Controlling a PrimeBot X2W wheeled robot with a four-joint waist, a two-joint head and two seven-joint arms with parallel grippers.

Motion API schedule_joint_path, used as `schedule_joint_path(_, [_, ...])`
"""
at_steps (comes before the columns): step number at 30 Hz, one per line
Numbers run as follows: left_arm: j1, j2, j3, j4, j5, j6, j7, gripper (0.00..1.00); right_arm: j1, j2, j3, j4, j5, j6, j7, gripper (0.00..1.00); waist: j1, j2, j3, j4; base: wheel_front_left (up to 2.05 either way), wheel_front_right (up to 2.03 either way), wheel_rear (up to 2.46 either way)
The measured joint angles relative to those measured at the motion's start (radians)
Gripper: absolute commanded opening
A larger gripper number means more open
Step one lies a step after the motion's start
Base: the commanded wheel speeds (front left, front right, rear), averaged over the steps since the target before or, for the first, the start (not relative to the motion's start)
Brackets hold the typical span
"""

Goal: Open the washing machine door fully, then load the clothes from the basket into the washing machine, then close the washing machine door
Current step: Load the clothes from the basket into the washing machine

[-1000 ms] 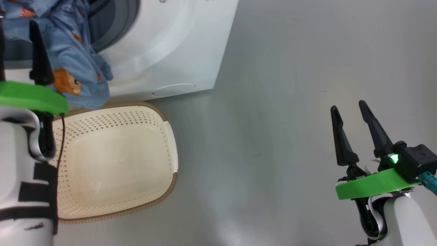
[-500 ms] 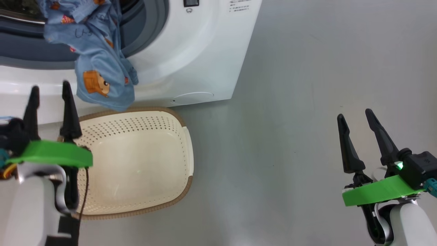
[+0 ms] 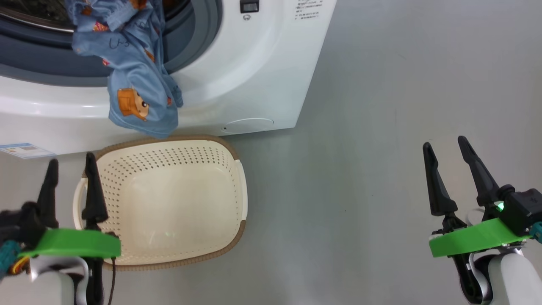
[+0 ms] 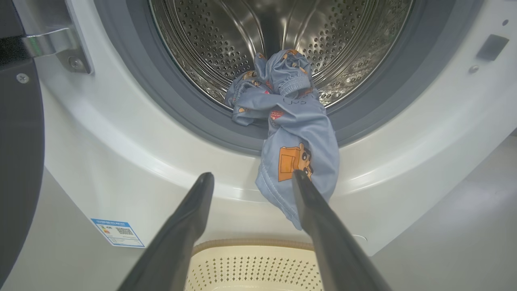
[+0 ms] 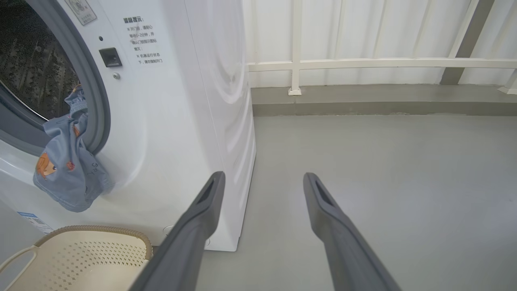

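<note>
Head view told it plainly: the left gripper [image 3: 71,160], which a second earlier had stood high at the upper left against the clothes [image 3: 142,97], now sat at the lower left beside the basket [image 3: 169,165], fingers spread wide and holding nothing. The camera had swung too, so the washing machine [image 3: 254,63] sat further right in the frame. The right gripper [image 3: 444,142], lower right, was just as wide and empty.

The basket was empty. The clothes were bunched in the mouth of the drum [image 4: 210,40], one piece hanging down over the grey seal [image 4: 161,101] and the white front, its hem just above the basket rim. To my eye the loading was unfinished: that hanging piece needed pushing in before the door [image 4: 18,161], open at the left edge of the left wrist view, could shut.

The floor [image 3: 381,127] was smooth grey, slightly glossy. A white railing [image 5: 363,63] ran before a pale panelled wall across the top of the right wrist view.
</note>
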Motion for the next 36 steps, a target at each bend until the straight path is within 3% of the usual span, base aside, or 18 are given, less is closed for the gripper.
schedule_joint_path(24, [0.109, -0.031, 0.006, -0.036, -0.002, 0.0, 0.0, 1.0, 0.035, -0.009, -0.004, 0.005, 0.0, 0.0, 0.0, 1.0, 0.0, 0.0, -0.045, 0.016, 0.0, 0.0, 0.0])
schedule_joint_path(33, [0.032, -0.004, -0.042, 0.077, -0.047, 0.0, 0.0, 1.0, 0.035, 0.001, 0.016, 0.006, 0.0, 0.0, 0.0, 1.0, 0.0, 0.0, -0.031, -0.006, 0.0, 0.0, 0.0])
schedule_joint_path(35, [-0.021, 0.007, -0.084, 0.136, -0.064, 0.0, 0.0, 1.0, 0.035, 0.004, 0.017, 0.007, 0.0, 0.0, 0.0, 1.0, 0.0, 0.0, -0.023, -0.016, 0.0, 0.0, 0.0])
schedule_joint_path(36, [-0.144, 0.032, -0.168, 0.261, -0.122, 0.0, 0.0, 1.0, 0.032, 0.013, 0.021, 0.006, 0.0, 0.0, 0.0, 1.0, -0.0001, 0.0, 0.007, -0.029, 0.0, 0.0, 0.0])
